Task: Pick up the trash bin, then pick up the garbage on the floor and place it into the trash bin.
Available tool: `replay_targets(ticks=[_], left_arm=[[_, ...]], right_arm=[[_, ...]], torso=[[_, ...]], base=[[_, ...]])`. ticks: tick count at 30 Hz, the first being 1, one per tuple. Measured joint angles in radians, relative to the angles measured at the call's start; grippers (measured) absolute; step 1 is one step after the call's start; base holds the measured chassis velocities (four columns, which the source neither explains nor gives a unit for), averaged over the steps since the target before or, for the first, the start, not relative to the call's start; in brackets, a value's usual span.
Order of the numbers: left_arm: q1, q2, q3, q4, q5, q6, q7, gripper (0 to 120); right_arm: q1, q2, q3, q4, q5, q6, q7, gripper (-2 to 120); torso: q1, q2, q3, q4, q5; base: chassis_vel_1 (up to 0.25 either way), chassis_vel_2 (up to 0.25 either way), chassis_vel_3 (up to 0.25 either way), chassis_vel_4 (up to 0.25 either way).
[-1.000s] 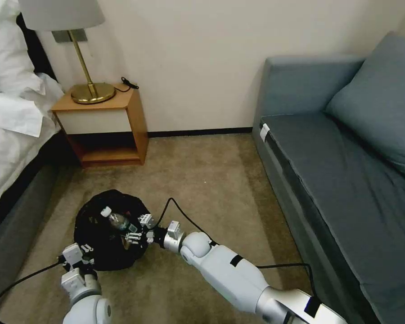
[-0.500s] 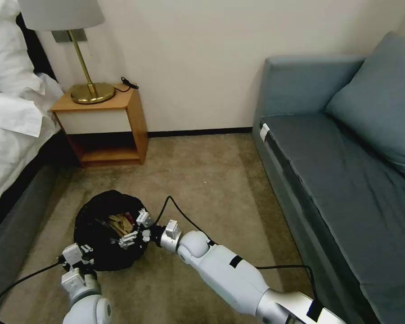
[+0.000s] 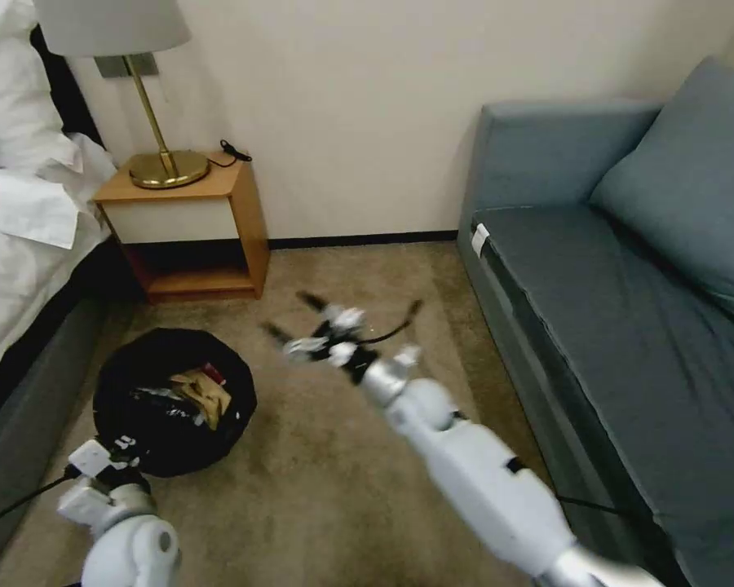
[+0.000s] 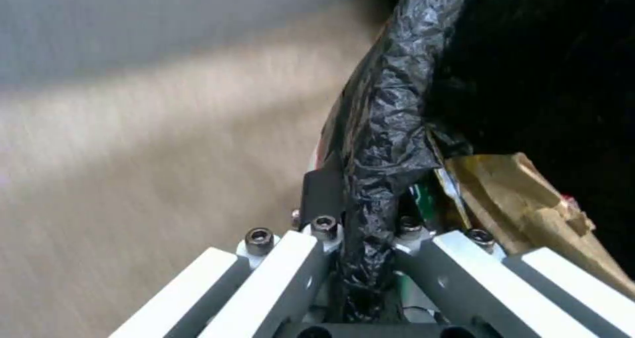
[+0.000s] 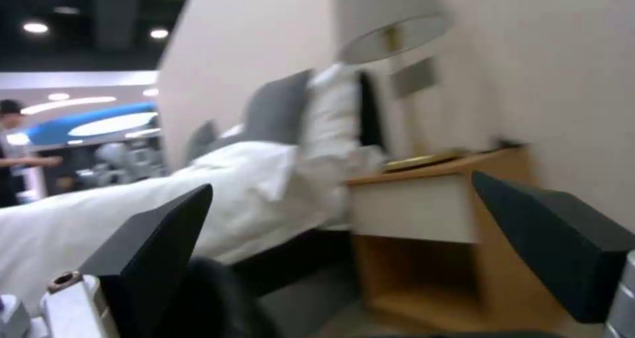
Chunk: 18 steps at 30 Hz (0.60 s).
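On the carpet point(image 3: 342, 481) beside the bed point(image 3: 16, 269), the trash bin point(image 3: 174, 399) sat with its crinkly black bag point(image 4: 384, 129) folded over the rim. Inside it lay the garbage: a gold-brown snack wrapper point(image 3: 204, 393) on top, a bit of red wrapper point(image 3: 214, 373) beside it, and something pale toward the bed side that was too unclear to name. From the left wrist view the same gold-brown wrapper point(image 4: 529, 209) sat against the inner wall, with a sliver of green just next to it.

At the bin's near edge, the left gripper point(image 4: 360, 238) was clamped onto the rim, one finger outside the bag and one inside, the black plastic pinched between them. In the head view its wrist point(image 3: 98, 465) sat just at the bin's near rim.

Well apart from the bin, the right gripper point(image 3: 302, 326) hung above the bare carpet, pointing toward the nightstand point(image 3: 187, 228). Its dark fingers point(image 5: 158, 248) stood wide apart with nothing between them. Behind them were the nightstand point(image 5: 423, 219), the lamp point(image 5: 397, 35) and the white bedding point(image 5: 165, 199). A grey-blue sofa point(image 3: 628, 269) ran along the robot's right.
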<state>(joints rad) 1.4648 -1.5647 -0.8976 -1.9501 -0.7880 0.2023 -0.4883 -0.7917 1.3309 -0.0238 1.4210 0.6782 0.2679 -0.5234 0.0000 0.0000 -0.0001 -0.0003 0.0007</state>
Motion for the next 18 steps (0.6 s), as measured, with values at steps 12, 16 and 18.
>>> replay_targets(ticks=[12,16,18], left_arm=[[-0.028,-0.043,-0.014,-0.016,-0.239,0.052,-0.283,1],[-0.030,-0.043,-0.018,-0.025,-0.294,0.051,-0.359,1],[-0.030,-0.043,-0.019,-0.027,-0.325,0.051,-0.399,1]], right_arm=[[-0.143,-0.127,0.206,0.031,0.015,-0.010,-0.068,100],[-0.168,-0.141,0.229,0.050,0.013,-0.009,-0.089,100],[-0.181,-0.147,0.242,0.066,0.010,-0.010,-0.101,100]], torso=[[0.000,0.000,0.000,0.0003,-0.0006],[0.000,0.000,0.000,0.0003,-0.0004],[0.000,0.000,0.000,0.0003,-0.0006]], base=[[0.000,0.000,0.000,0.000],[0.000,0.000,0.000,0.000],[0.000,0.000,0.000,0.000]])
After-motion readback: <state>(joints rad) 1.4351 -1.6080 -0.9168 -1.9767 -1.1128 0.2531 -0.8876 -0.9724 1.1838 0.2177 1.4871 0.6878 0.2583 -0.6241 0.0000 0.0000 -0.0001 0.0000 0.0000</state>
